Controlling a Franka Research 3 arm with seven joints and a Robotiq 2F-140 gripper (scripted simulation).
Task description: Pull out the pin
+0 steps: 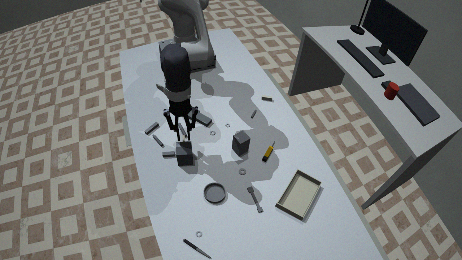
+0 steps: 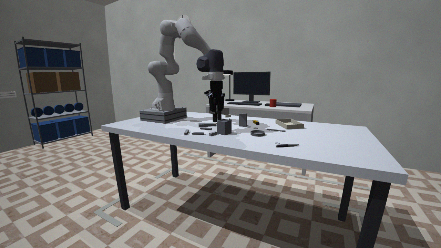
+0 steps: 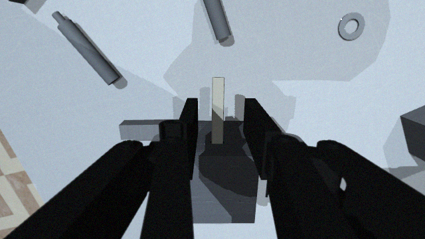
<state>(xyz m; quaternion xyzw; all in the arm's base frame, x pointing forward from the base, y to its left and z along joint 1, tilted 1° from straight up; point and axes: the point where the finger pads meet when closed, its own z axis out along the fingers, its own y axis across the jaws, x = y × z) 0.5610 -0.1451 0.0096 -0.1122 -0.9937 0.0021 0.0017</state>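
A pale slim pin stands upright in the top of a dark grey block on the left part of the table. My gripper points straight down over this block. Its fingers stand partly open on either side of the pin. In the wrist view a gap shows between the pin and each finger. A second dark block stands to the right, apart from the first.
A small grey bar lies against the pin block's left side. Rods, washers and flat bars lie around. A round dish, a yellow-handled screwdriver, a shallow tray and a pen lie nearer the front.
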